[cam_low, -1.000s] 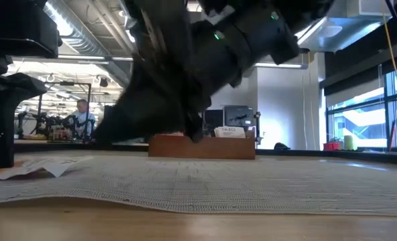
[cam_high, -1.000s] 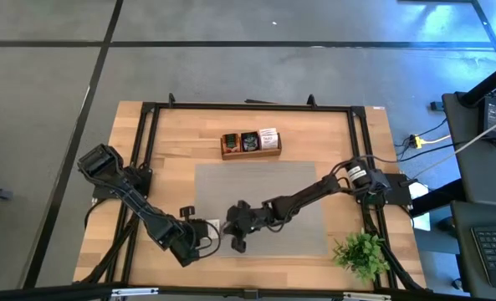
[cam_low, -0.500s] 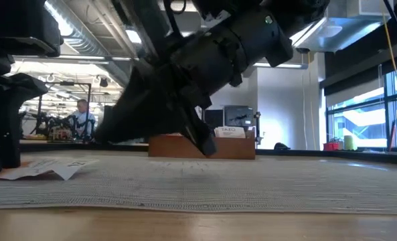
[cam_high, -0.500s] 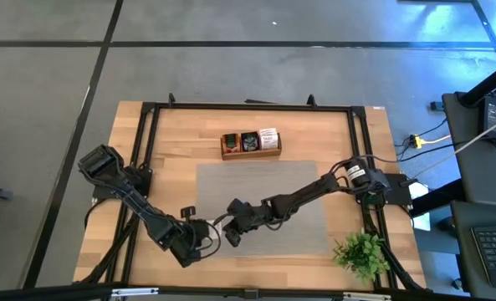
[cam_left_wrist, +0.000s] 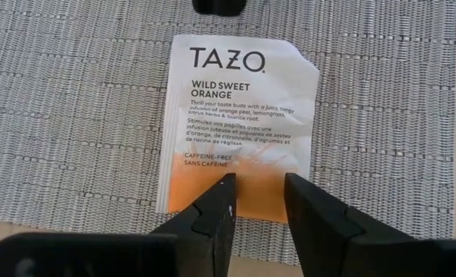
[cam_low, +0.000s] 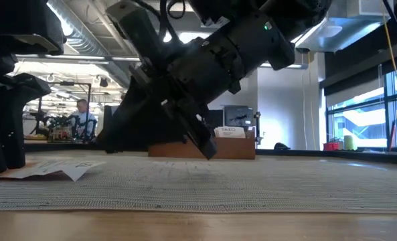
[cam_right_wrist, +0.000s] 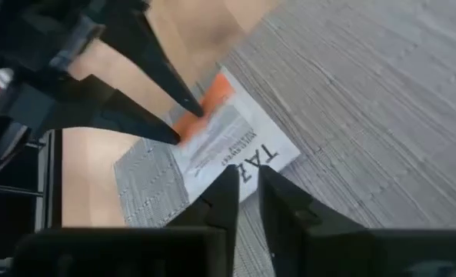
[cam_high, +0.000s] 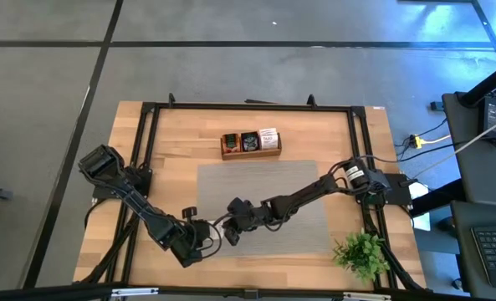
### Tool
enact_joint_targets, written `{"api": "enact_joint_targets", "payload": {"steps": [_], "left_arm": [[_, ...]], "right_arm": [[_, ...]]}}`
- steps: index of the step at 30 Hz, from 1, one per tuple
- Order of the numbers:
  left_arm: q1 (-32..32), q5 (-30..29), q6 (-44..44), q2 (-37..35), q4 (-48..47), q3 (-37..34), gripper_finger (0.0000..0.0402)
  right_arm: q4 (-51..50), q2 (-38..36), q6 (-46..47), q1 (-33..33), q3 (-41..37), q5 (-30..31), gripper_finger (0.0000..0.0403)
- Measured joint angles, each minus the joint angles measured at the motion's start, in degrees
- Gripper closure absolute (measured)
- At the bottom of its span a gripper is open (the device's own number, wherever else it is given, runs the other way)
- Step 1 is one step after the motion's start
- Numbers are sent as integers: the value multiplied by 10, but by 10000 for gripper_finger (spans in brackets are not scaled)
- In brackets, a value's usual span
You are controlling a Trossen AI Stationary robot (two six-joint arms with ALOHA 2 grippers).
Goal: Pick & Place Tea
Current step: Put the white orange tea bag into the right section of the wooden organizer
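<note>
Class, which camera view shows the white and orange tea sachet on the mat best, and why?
The left wrist view: the tea sachet lies flat and whole, its print readable. The right wrist view shows it partly hidden and slanted; the low view shows only its thin edge; in the high view the grippers nearly cover it.

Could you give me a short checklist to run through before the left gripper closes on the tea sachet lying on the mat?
1. Tea sachet flat on the grey mat, print side up: ok.
2. Left gripper open, fingertips over the sachet's orange edge: ok.
3. Sachet edge actually between the fingers rather than under them: cannot tell.
4. Right gripper clear of the sachet: not ok, its tips hang just over the far edge.
5. Right gripper holding nothing: ok, narrow gap, nothing between the fingers.
6. Wooden tray in view with sachets already inside: ok.
</note>
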Motion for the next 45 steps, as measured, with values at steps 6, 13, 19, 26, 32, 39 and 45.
{"api": "enact_joint_targets", "payload": {"steps": [6,13,19,26,32,39,45], "left_arm": [[0,-1,0,0,-1,0,291],[0,-1,0,-1,-1,0,294],[0,-2,0,-1,-1,0,291],[0,-7,0,-1,2,0,294],[0,-40,-5,-1,7,1,292],[10,-28,-4,21,34,2,292],[21,-15,2,44,42,5,293]], "right_arm": [[5,5,52,0,1,-28,265],[9,9,80,5,0,-27,194],[10,10,107,11,0,6,176],[13,11,127,10,0,8,176],[27,11,157,8,0,-7,176],[27,11,195,4,0,-45,176],[18,11,214,5,1,-48,176]]}}
